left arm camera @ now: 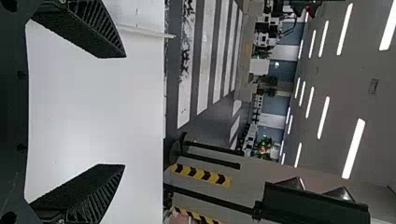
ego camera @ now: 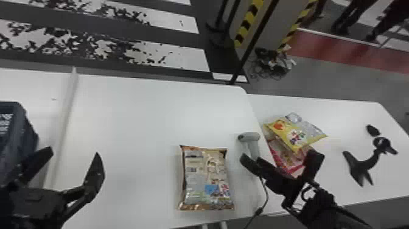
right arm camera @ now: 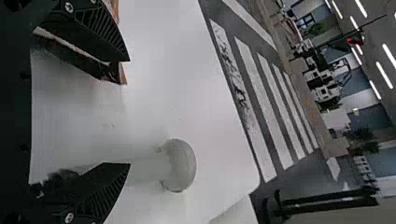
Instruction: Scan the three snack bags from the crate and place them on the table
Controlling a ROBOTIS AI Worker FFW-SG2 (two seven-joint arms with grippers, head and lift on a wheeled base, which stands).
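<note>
We are holding our right gripper (ego camera: 280,156) released, its fingers standing wide apart, and our left gripper (ego camera: 72,151) is hanging open too, with bare fingers. Our right wrist view is showing the rounded head of the grey scanner (ego camera: 249,137) out beyond the finger gap and an edge of the brown snack bag behind one finger; we are not managing to tell whether a finger is touching the scanner. Our left wrist view is showing white tabletop between its fingers. With the brown snack bag (ego camera: 205,179) as the dial's centre in our head view, the scanner is standing between one and two o'clock, the yellow bag (ego camera: 296,134) is overlapping the red bag (ego camera: 284,158) at two, and the crate (ego camera: 27,137) is sitting at nine. We are counting three bags, one scanner and one crate. The brown bag is lying near the table's (ego camera: 146,106) near edge, with bare surface stretching away from it toward the divider (ego camera: 68,100) at ten.
</note>
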